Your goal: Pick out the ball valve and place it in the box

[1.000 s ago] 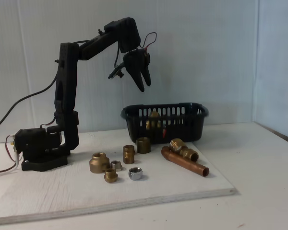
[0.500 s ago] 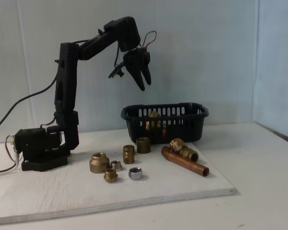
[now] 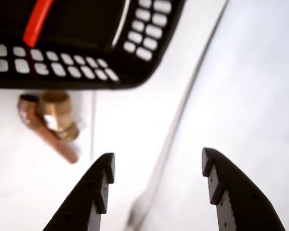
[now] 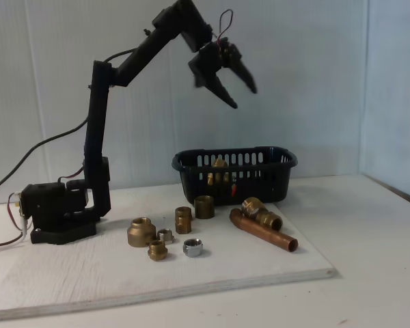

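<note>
Two black jaws part open and empty on the gripper (image 4: 242,96), raised high above the box (image 4: 282,179) in the fixed view. Inside the box: the ball valve (image 4: 219,172), brass glimpsed through the slots, red lever (image 3: 37,22) lying along the floor in the wrist view. Placement apparently complete; best finished by lifting clear of the box rim without nudging it. Just in front of the box, copper pipe (image 4: 265,233) and loose brass fittings (image 4: 142,231) on the white board (image 4: 89,273). No readable brand, label or writing anywhere.
</note>
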